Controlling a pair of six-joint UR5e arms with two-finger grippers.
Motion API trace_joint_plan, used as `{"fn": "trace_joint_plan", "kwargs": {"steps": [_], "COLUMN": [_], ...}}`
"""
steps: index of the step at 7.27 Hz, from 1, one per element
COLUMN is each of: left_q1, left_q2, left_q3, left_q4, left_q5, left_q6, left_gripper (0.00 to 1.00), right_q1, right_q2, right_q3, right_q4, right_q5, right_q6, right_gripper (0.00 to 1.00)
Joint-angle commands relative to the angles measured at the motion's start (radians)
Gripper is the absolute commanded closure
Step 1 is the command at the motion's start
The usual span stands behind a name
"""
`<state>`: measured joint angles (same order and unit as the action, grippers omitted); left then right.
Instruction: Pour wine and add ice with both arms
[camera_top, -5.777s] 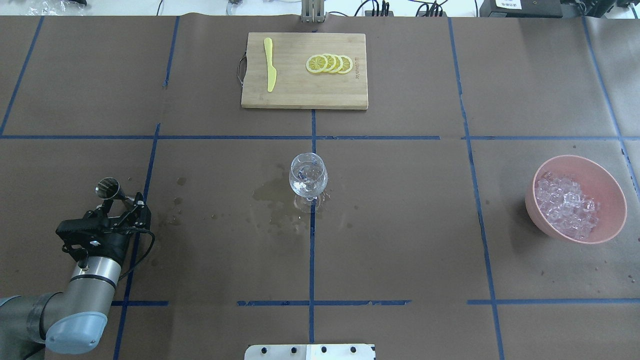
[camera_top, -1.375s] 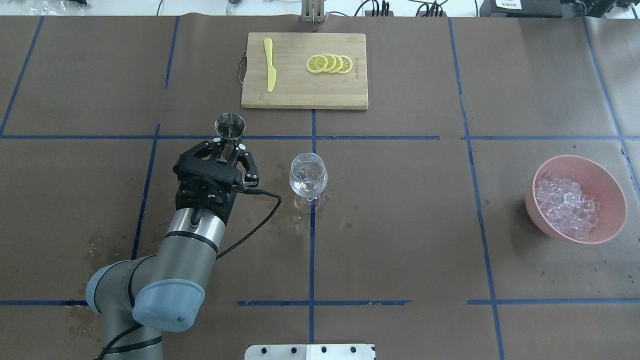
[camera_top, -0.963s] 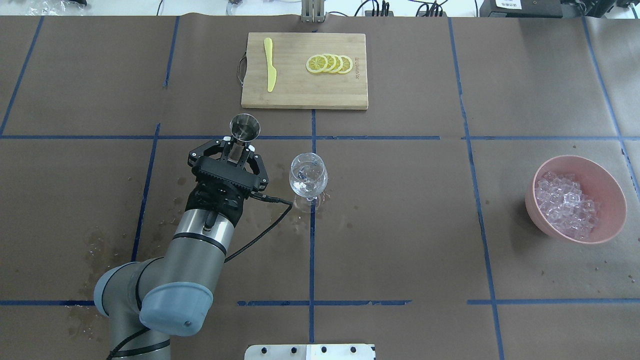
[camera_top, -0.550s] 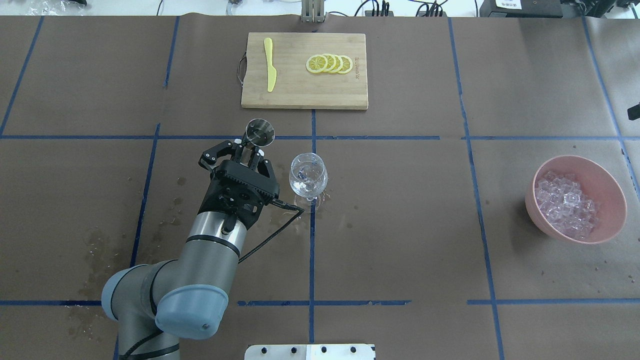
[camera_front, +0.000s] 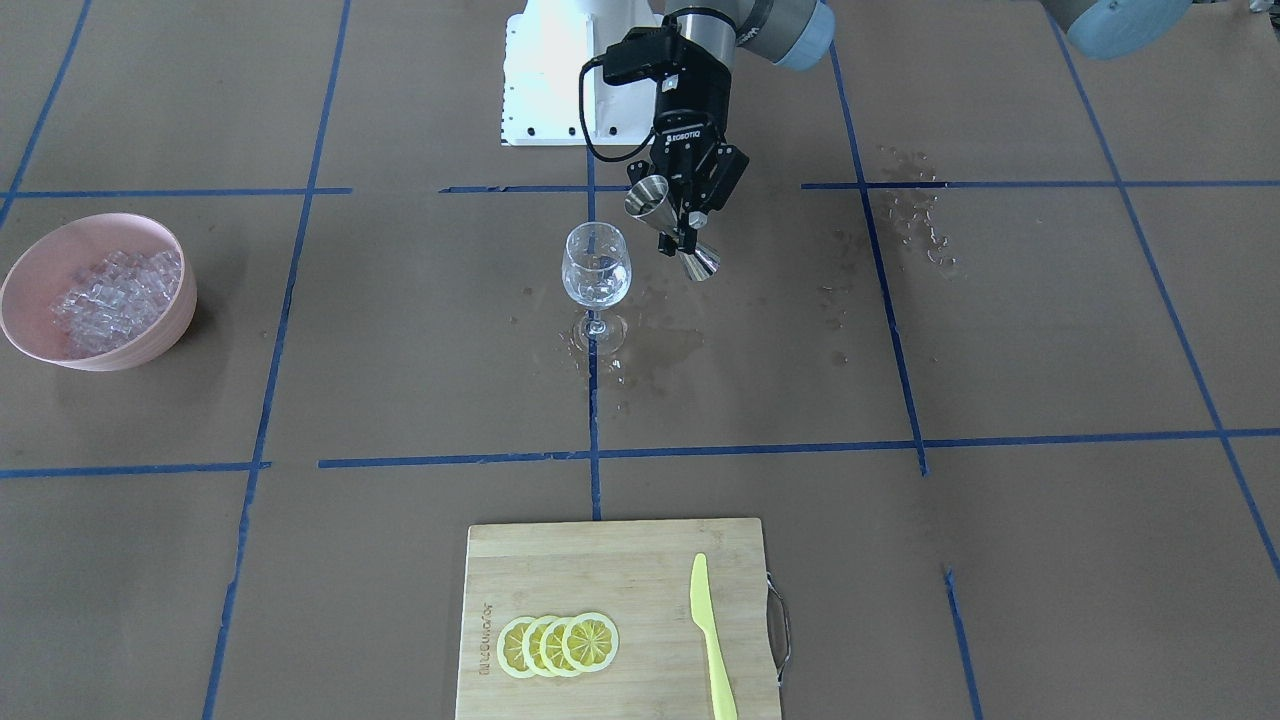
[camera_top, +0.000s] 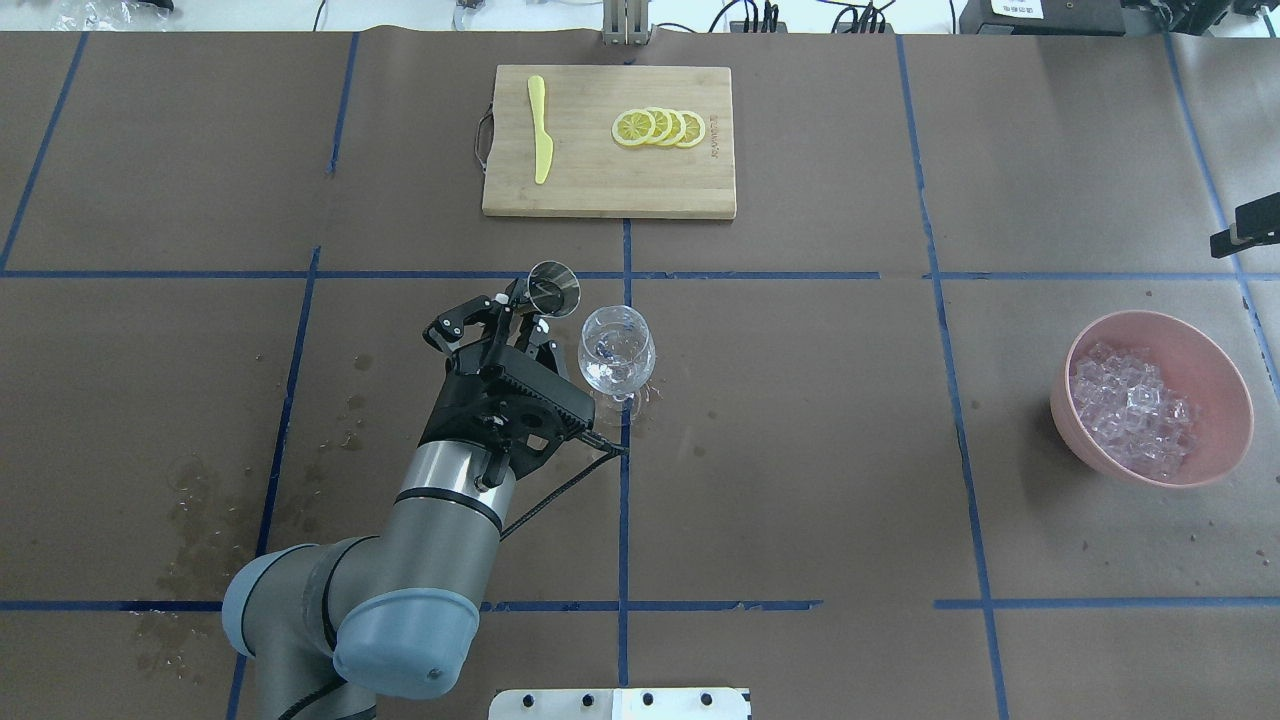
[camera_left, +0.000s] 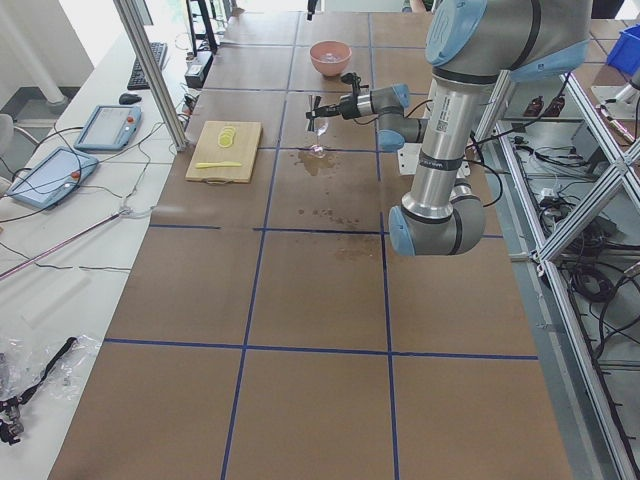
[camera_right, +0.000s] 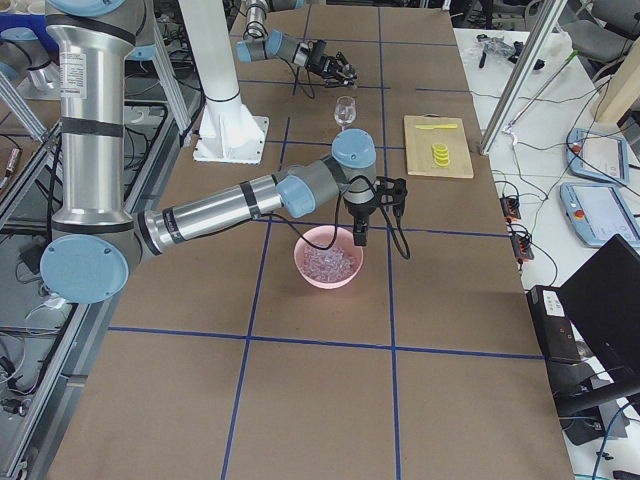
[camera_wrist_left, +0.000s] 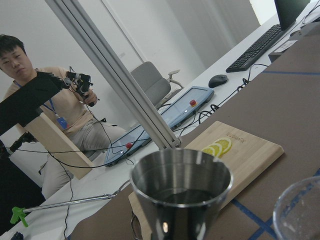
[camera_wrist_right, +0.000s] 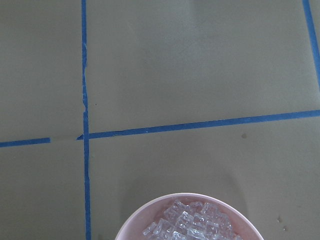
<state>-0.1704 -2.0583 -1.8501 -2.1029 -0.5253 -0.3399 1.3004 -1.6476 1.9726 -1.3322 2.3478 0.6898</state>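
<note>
Steel jigger (camera_top: 553, 290) tilted beside the wine glass (camera_top: 616, 350)

The jigger is clamped at its waist by the left gripper (camera_top: 520, 315), cup just beside the wine glass, wine (camera_wrist_left: 182, 196) seen inside. The right gripper (camera_right: 358, 236) is held above the ice (camera_top: 1130, 410) in a pink bowl (camera_top: 1215, 362); its jaws are wide open.

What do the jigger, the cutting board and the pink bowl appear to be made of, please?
The jigger looks like polished stainless steel: silvery and mirror-bright, with reflections. The cutting board looks like pale bamboo or wood with a matte finish and faint lengthwise grain. The pink bowl is probably matte plastic, judging by its even colour and low gloss, though ceramic cannot be ruled out.
</note>
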Motion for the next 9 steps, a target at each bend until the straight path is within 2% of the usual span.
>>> {"fn": "trace_joint_plan", "kwargs": {"steps": [1,9], "left_q1": [0.003,-0.011], "left_q2": [-0.014,-0.028], "left_q3": [0.018,0.038], "left_q4": [0.0,0.038], "left_q5": [0.001,0.01], "left_q6": [0.09,0.52], "left_gripper": [1.0,1.0], "right_q1": [-0.006,-0.016], "right_q2": [-0.015,-0.014], "right_q3": [0.0,0.0], "right_q4": [0.021,0.021], "right_q5": [-0.002,0.001], "right_q6": [0.008,0.016], "right_gripper": [0.0,0.0]}}
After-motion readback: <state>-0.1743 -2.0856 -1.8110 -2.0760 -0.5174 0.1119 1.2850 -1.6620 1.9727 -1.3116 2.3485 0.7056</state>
